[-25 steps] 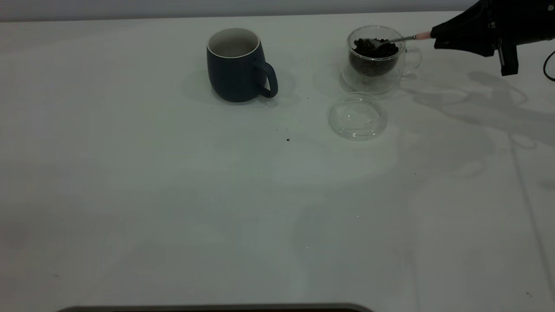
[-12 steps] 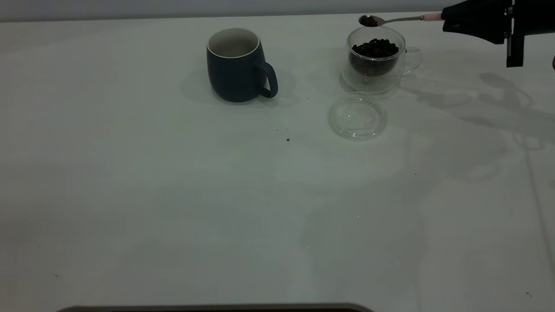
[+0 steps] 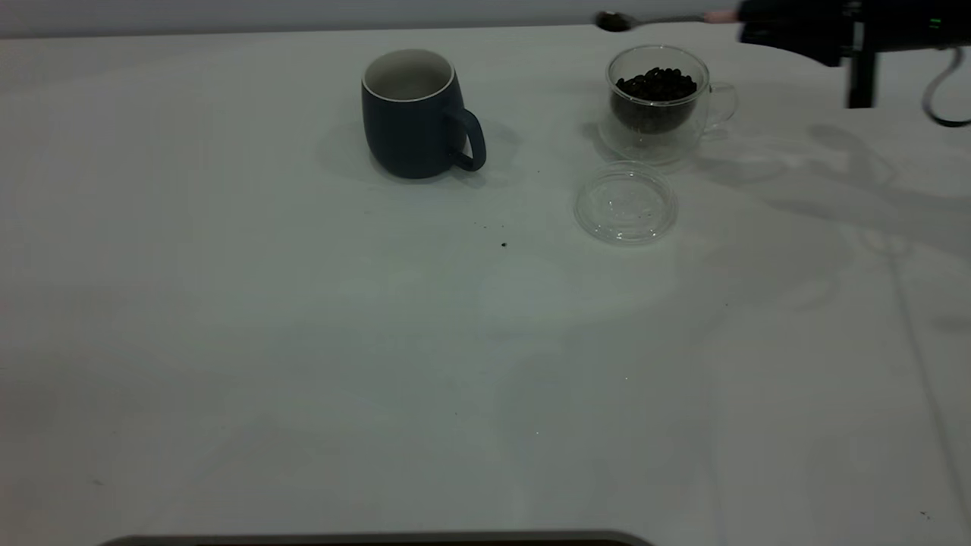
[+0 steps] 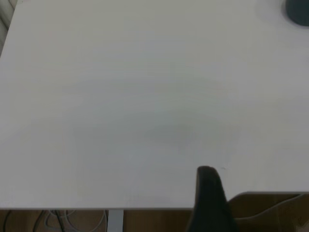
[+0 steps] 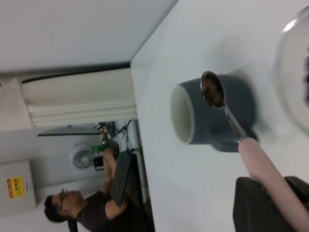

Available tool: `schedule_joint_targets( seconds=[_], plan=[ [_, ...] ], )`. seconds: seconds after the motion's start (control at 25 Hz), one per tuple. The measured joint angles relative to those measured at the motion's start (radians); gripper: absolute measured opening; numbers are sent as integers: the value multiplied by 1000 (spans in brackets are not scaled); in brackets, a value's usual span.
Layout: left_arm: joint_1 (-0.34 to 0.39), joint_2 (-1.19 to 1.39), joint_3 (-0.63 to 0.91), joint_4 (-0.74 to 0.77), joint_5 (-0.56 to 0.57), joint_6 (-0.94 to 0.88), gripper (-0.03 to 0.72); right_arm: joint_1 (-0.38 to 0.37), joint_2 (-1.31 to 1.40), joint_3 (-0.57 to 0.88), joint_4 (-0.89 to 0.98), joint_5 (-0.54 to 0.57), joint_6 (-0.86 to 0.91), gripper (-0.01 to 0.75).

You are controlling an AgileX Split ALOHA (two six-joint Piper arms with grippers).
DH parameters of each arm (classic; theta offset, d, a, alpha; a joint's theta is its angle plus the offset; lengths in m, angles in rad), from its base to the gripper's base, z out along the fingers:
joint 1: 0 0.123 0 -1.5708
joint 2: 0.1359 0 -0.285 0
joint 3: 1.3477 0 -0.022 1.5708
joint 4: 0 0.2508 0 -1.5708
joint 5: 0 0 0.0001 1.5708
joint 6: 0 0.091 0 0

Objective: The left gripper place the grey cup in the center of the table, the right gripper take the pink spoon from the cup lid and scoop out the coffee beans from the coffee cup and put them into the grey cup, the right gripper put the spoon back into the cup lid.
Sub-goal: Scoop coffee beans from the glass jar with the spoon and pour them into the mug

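The grey cup (image 3: 416, 114) stands upright at the table's (image 3: 303, 341) far middle, handle toward the right; it also shows in the right wrist view (image 5: 207, 113). The coffee cup (image 3: 658, 102) holds coffee beans (image 3: 657, 83). The cup lid (image 3: 626, 203) lies empty in front of it. My right gripper (image 3: 747, 23) is shut on the pink spoon (image 3: 660, 20), held level above and behind the coffee cup, a few beans in its bowl (image 5: 211, 92). The pink handle (image 5: 270, 179) runs between the fingers. One finger (image 4: 208, 198) of the left gripper shows at the table's near edge.
A few dark specks (image 3: 504, 244) lie on the table between the grey cup and the lid. A black cable (image 3: 944, 91) hangs from the right arm. A person (image 5: 87, 208) sits beyond the table's left side in the right wrist view.
The right gripper lifted the spoon out of the coffee cup with beans in its bowl, then rose and moved left. The cups and lid have not moved.
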Motion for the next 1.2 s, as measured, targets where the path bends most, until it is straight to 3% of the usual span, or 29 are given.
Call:
schedule_joint_targets(
  seconds=[0.2,0.48,1.0,1.2],
  plan=[
    [0,0,0,0,0,0,567,101,0,0,79,-13,-18,105],
    [0,0,0,0,0,-1,567,216,0,-20,131,-112,-26,105],
    [0,0,0,0,0,-3,567,329,0,-117,133,-288,-51,105],
    [0,0,0,0,0,-3,567,342,0,-122,134,-306,-233,105]
  ],
)
